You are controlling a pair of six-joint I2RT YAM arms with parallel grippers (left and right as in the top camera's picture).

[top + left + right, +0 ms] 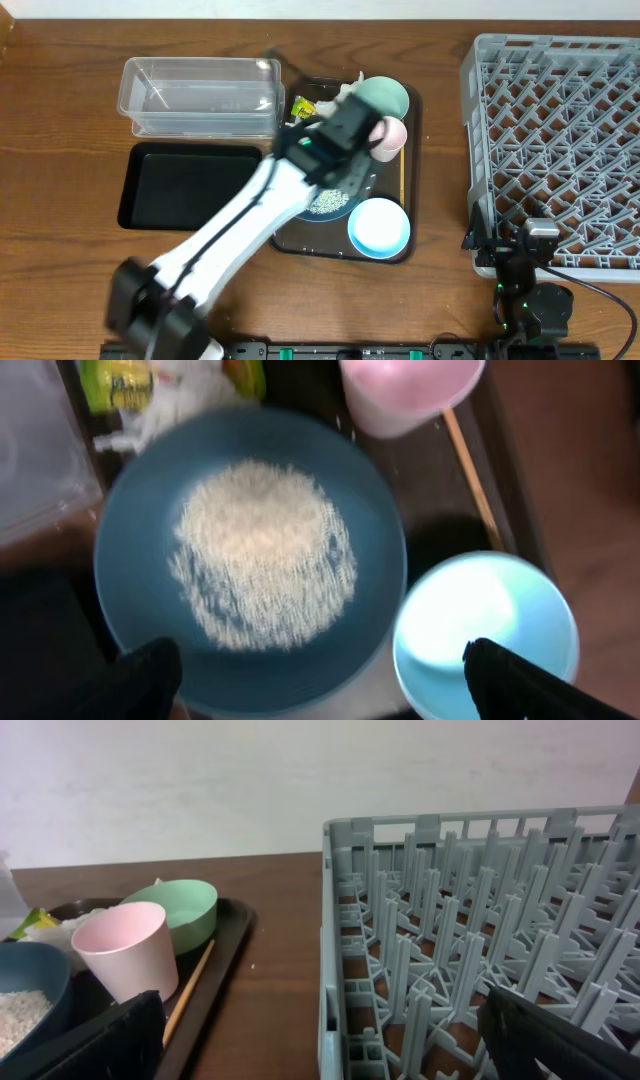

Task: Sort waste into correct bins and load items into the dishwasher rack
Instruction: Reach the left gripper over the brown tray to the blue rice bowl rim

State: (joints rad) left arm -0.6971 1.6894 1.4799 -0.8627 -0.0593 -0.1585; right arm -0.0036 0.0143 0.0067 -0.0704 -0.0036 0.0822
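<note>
The large blue plate (250,660) carries a heap of white rice (262,550) and lies on the brown serving tray. My left gripper (322,675) hovers open high above the plate, holding nothing. In the overhead view the left gripper (345,150) covers most of the plate. Around the plate are the pink cup (410,390), the light blue bowl (485,630), the chopstick (470,470), the mint green bowl (385,97), yellow-green wrappers (125,380) and crumpled paper (175,405). My right gripper (325,1045) is open and empty at the near left corner of the grey dishwasher rack (450,950).
The clear tub (200,95) and the black tray (190,185) sit one behind the other left of the brown serving tray (412,250). The rack (560,150) fills the right side. A strip of bare wood lies between serving tray and rack.
</note>
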